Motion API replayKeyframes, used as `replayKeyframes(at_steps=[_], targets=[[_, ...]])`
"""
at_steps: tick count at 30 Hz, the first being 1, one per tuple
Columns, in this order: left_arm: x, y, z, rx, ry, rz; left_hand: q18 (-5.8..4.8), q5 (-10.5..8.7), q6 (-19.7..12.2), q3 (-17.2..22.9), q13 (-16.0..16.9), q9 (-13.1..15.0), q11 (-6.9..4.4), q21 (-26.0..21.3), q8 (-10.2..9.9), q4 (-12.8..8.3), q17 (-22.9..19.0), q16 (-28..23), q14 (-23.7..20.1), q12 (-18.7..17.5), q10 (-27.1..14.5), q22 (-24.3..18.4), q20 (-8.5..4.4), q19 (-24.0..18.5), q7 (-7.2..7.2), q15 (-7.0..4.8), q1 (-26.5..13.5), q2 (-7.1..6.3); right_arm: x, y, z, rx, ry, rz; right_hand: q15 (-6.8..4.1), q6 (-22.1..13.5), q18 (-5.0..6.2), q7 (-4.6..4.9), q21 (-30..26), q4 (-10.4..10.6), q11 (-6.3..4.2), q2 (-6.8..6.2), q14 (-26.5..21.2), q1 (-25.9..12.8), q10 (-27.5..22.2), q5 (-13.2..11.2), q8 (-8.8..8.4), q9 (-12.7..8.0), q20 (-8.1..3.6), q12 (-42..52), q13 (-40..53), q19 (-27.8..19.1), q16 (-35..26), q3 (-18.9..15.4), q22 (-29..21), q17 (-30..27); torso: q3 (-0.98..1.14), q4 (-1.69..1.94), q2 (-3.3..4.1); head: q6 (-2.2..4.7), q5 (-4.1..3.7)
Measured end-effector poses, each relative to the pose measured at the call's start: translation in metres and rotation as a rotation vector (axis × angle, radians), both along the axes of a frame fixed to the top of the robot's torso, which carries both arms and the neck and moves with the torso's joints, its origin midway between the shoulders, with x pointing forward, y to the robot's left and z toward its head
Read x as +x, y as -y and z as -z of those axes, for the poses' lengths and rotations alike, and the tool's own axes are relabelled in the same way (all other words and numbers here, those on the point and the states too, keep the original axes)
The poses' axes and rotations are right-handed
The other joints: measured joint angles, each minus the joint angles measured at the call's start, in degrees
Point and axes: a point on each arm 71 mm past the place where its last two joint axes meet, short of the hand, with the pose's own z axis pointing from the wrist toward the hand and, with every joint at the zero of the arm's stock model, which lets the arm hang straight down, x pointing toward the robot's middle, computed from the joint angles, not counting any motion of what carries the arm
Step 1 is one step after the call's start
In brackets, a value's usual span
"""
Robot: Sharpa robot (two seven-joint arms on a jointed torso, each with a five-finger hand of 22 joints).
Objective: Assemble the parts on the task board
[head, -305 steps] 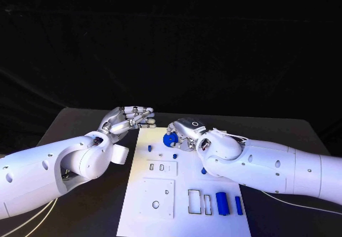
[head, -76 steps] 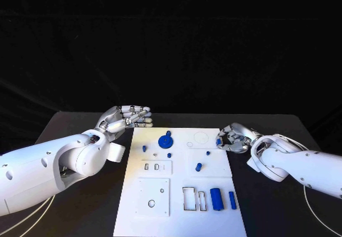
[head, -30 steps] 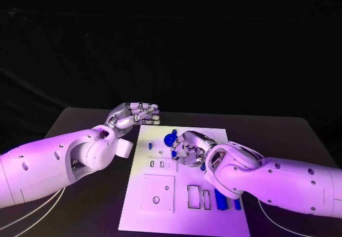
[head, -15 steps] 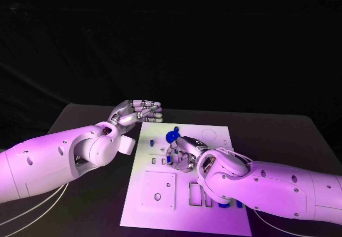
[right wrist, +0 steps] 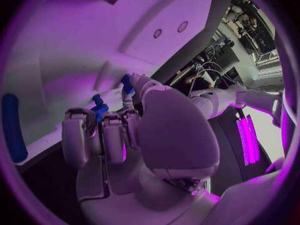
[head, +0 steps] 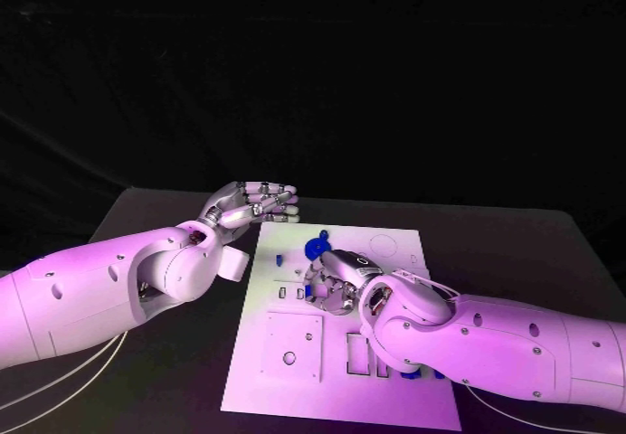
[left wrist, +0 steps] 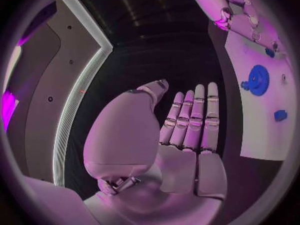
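Observation:
The white task board (head: 392,244) lies in the middle of the table. A blue gear (head: 315,247) stands near its far edge, with a small blue peg (head: 278,263) beside it. My right hand (head: 334,281) hovers low over the board's middle, its fingers curled in. The right wrist view shows a small blue part (right wrist: 98,107) held at the fingertips. My left hand (head: 254,204) hangs off the board's far left corner, fingers straight and side by side (left wrist: 190,120), holding nothing. The left wrist view also shows the gear (left wrist: 257,80) and the peg (left wrist: 280,115).
A blue cylinder (right wrist: 12,127) lies on the board. My right forearm (head: 496,344) covers the board's near right part, and blue parts (head: 412,372) peek out beneath it. A raised square plate (head: 292,345) sits near the left of the board.
My right hand has come from the board's right edge to its middle, and in the last second it edged slightly nearer and left. The left hand stays put.

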Motion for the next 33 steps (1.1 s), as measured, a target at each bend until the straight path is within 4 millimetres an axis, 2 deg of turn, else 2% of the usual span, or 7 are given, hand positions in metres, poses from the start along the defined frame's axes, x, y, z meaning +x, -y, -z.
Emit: replayKeyframes(at_steps=[16, 22, 26, 33], targets=[[0.0002, -0.002, 0.0005, 0.002, -0.005, 0.002, 0.0, 0.0, 0.0, 0.0, 0.0, 0.0, 0.0, 0.0, 0.0, 0.0, 0.0, 0.0, 0.0, 0.0, 0.0, 0.0, 0.0, 0.0, 0.0, 0.0, 0.0, 0.0, -0.0004, -0.0013, 0.0008, -0.004, 0.008, -0.005, 0.0, 0.0, 0.0, 0.02, -0.2, 0.0, 0.0, -1.07, 0.0, -1.1, 0.0, 0.0, 0.0, -0.2, 0.0, 0.0, 0.0, 0.0, 0.0, 0.0, 0.0, 0.0, -0.04, -0.02, 0.0, -0.35, 0.07], [0.0001, -0.0025, 0.0006, 0.003, -0.006, 0.002, 0.0, 0.0, 0.0, 0.0, 0.0, 0.0, 0.0, 0.0, 0.0, 0.0, 0.0, 0.0, 0.0, 0.0, 0.0, 0.0, 0.0, 0.0, 0.0, 0.0, 0.0, 0.0, -0.0006, -0.0015, 0.0022, -0.007, 0.006, -0.006, 0.0, -1.0, 0.0, 0.48, -0.5, 0.0, 0.32, -2.12, 0.0, -2.1, -0.3, 0.0, -0.26, -0.4, 0.01, -0.5, 0.0, 0.0, 0.0, 0.0, 0.0, 0.0, -0.04, -0.01, -0.01, -0.43, 0.1], [0.0, -0.0029, 0.0006, 0.003, -0.007, 0.001, 0.0, 0.0, 0.0, 0.0, 0.0, 0.0, 0.22, 0.0, 0.0, 0.0, 0.1, -0.2, 0.0, 0.0, -0.2, 0.0, 0.0, 0.0, 0.0, 0.0, -0.2, 0.23, -0.0011, -0.0023, 0.0027, -0.008, 0.004, -0.008, 0.0, -1.4, 0.0, 0.62, -0.7, 0.0, 0.41, -2.26, 0.0, -2.3, -0.4, 0.0, -0.26, -0.5, 0.01, -0.5, 0.0, 0.0, 0.0, 0.0, 0.0, 0.0, -0.03, -0.01, -0.02, -0.5, 0.12], [0.0, -0.0033, 0.0006, 0.004, -0.008, 0.001, 0.0, 0.0, 0.0, 0.0, 0.0, 0.0, 0.22, 0.0, 0.0, 0.0, 0.0, -0.2, 0.0, 0.0, -0.2, 0.0, 0.0, 0.0, 0.0, 0.0, -0.2, 0.23, -0.0013, -0.0025, 0.003, -0.011, 0.008, -0.011, 0.18, -3.3, 0.0, 1.14, -1.3, 0.0, 1.05, -3.09, 0.2, -3.1, -1.0, 0.0, -1.47, -1.1, 0.01, -1.2, 0.0, 0.0, 0.0, 0.0, 0.0, 0.0, -0.02, -0.02, -0.04, -0.55, 0.12]])
